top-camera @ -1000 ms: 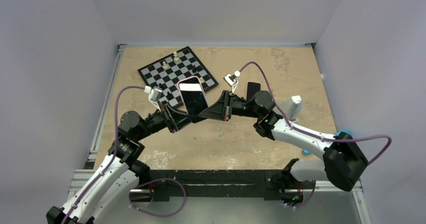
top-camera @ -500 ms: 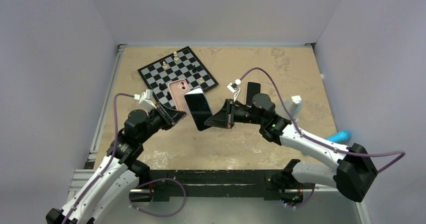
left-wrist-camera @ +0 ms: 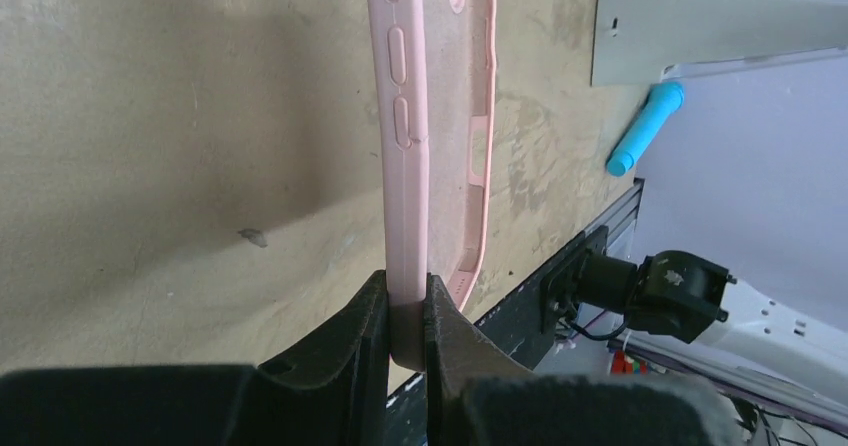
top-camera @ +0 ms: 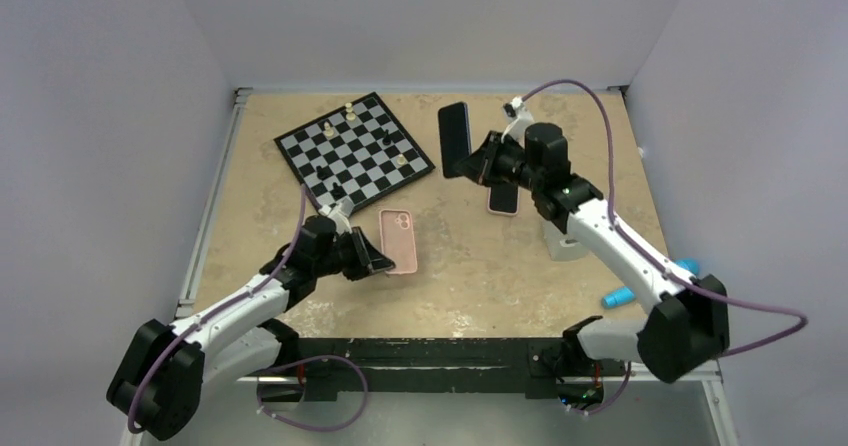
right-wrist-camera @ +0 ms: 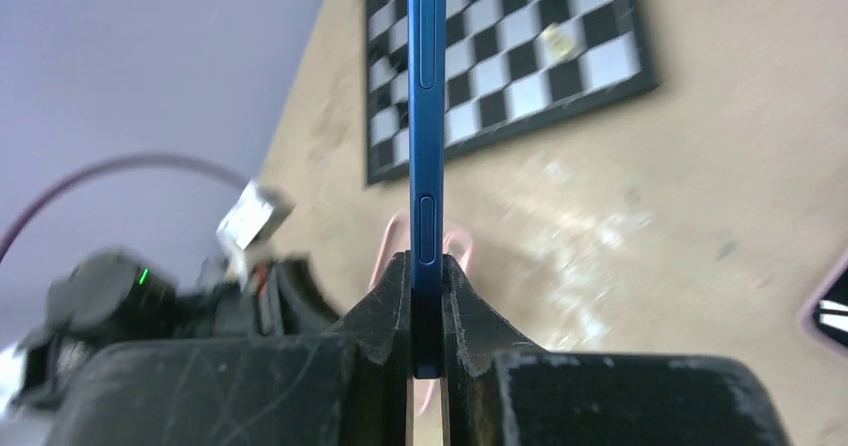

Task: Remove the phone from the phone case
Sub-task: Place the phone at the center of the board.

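Main risk noted: the right tool (right-wrist-camera: 428,296) is clamped on the blue phone (right-wrist-camera: 425,116) across its broad faces near one end only, with most of the body standing free in the air. I judge that a quick swing could pivot or slip the phone out, dropping it onto the surface (top-camera: 480,276), the chessboard (top-camera: 355,151) or the second handset (top-camera: 503,199) lying below. The phone is fully clear of its case, at the far side of the surface, right of the chessboard. It shows a dark face and side buttons, with no visible damage. The left tool (left-wrist-camera: 407,296) is pinched shut on one side wall of the pink phone case (left-wrist-camera: 405,116), low near the front. The case is empty and soft-looking, and it may flex out of that grip. I cannot tell whether it touches the surface.
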